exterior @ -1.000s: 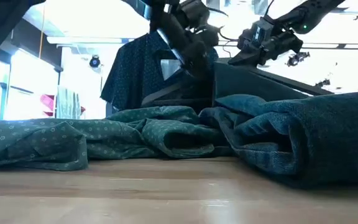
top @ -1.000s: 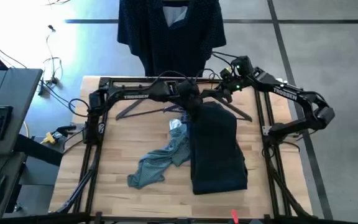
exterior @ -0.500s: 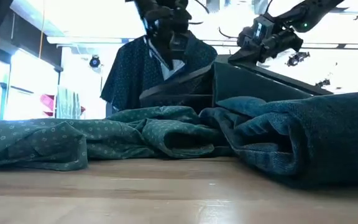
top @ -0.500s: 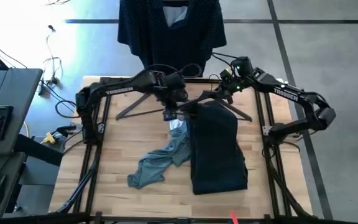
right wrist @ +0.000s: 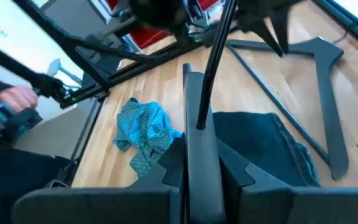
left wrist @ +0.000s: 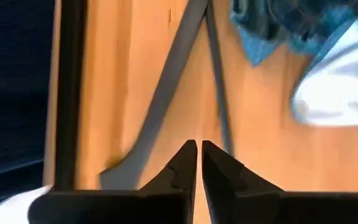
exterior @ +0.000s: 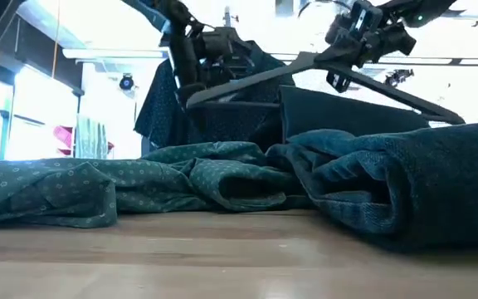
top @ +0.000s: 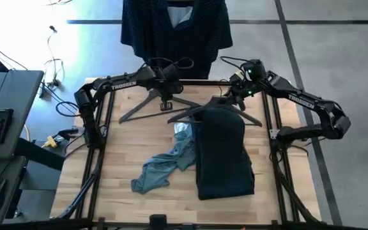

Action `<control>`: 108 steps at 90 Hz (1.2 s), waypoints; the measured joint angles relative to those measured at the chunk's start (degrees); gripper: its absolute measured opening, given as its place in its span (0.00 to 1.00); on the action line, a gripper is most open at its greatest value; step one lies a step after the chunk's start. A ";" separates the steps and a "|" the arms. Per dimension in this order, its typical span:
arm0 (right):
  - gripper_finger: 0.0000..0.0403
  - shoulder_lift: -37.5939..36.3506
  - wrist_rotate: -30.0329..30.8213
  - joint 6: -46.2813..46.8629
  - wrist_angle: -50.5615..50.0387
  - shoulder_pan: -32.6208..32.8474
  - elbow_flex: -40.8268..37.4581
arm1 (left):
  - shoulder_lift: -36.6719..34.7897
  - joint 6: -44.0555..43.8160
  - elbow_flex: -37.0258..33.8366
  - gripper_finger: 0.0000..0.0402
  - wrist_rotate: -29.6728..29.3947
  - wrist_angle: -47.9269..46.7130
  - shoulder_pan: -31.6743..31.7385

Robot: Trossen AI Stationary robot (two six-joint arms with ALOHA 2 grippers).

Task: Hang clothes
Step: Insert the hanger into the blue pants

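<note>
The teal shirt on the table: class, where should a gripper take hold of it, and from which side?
Grip the teal shirt at its raised bunched folds near the middle, coming straight down from above: it lies limp and crumpled on the table, so a fold offers the only pinchable ridge.

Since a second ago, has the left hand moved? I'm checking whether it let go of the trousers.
Yes. The left hand has pulled back leftward, away from the black trousers, toward the table's far edge.

Grey hanger (top: 147,105) flat on wooden table (top: 120,166).
</note>
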 joint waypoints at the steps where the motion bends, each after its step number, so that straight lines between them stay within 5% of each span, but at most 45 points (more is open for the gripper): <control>1: 0.06 -0.14 0.59 -0.60 -0.47 0.29 0.01 | 0.00 -0.39 -0.08 0.00 1.61 0.12 0.09; 13: 0.06 -0.44 7.12 -5.72 -5.67 4.93 0.02 | -0.07 -4.68 -0.14 0.00 21.73 1.34 -0.07; 22: 0.06 -0.46 12.60 -5.98 -7.66 9.91 0.02 | -0.09 -11.41 -0.11 0.00 28.34 4.20 -1.23; 52: 0.06 -1.50 22.49 -0.06 -8.22 23.54 0.02 | 1.61 -40.26 -0.09 0.05 36.39 24.32 -3.96; 75: 0.06 -2.34 29.52 1.74 -8.80 28.69 0.02 | 5.86 -63.17 -0.11 0.28 48.39 28.46 -4.42; 86: 0.06 -2.34 29.87 1.28 -8.67 28.82 0.02 | 7.08 -67.20 -0.16 0.42 53.26 26.62 -5.63; 108: 0.06 -2.34 30.20 0.86 -7.24 28.65 0.02 | 7.62 -65.44 -0.16 0.58 44.34 27.64 -10.53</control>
